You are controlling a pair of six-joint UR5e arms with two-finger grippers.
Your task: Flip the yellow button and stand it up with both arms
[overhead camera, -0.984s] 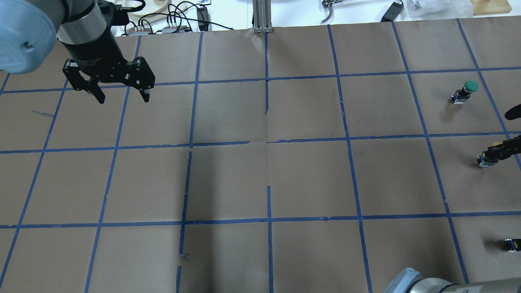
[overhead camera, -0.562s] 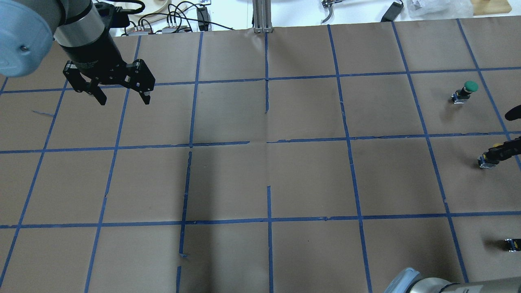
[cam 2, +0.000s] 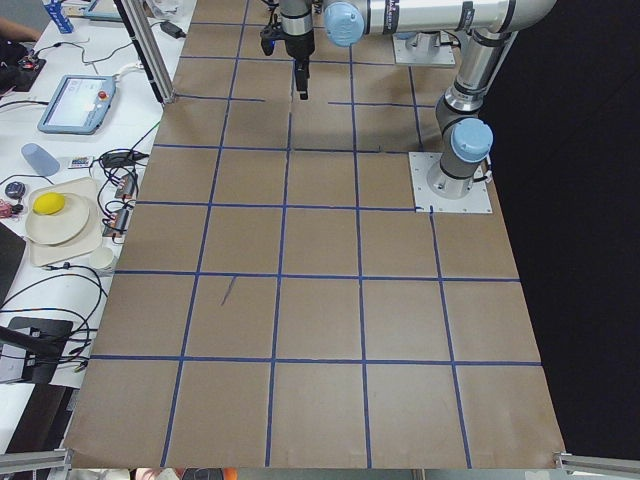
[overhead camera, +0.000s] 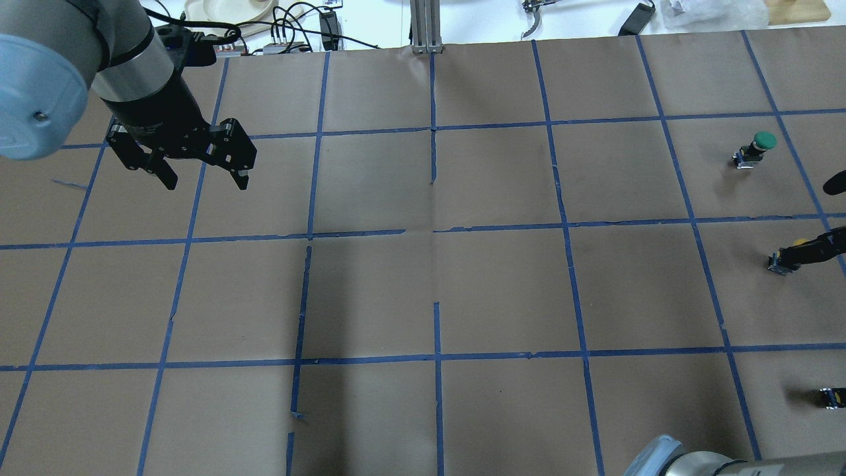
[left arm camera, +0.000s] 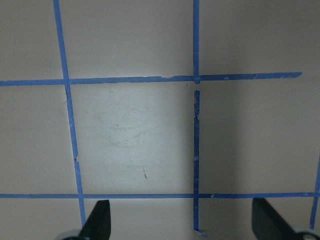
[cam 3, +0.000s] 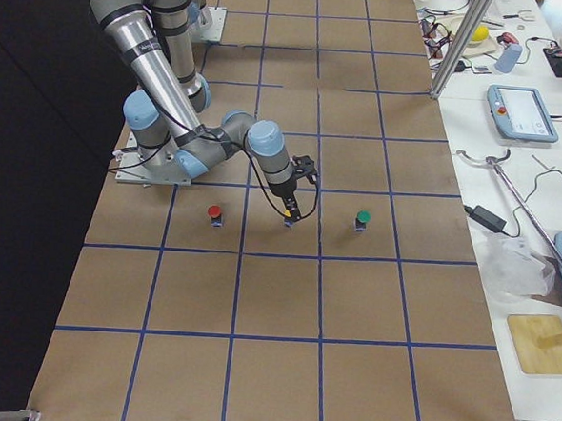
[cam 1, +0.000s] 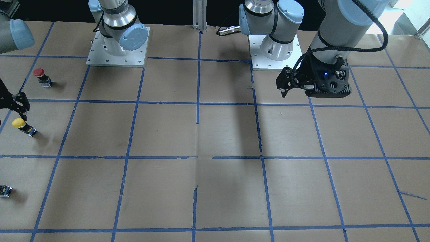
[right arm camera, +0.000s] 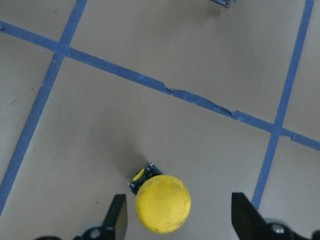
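Note:
The yellow button stands on the brown paper with its cap up and its black base showing beside the cap. It also shows in the front view, the overhead view and the right-side view. My right gripper is open and straddles the cap, which sits nearer one finger, with a thin gap. In the overhead view one right finger overlaps the button. My left gripper is open and empty, hovering over bare paper far from the button, and it also shows in the left wrist view.
A green-capped button stands beyond the yellow one, and a red-capped button stands nearer the robot bases. The red-capped button's black base shows at the right edge of the overhead view. Blue tape lines grid the paper.
My left gripper moved slightly down and right in the overhead view. The right finger and the yellow button shifted a little to the left in that view.

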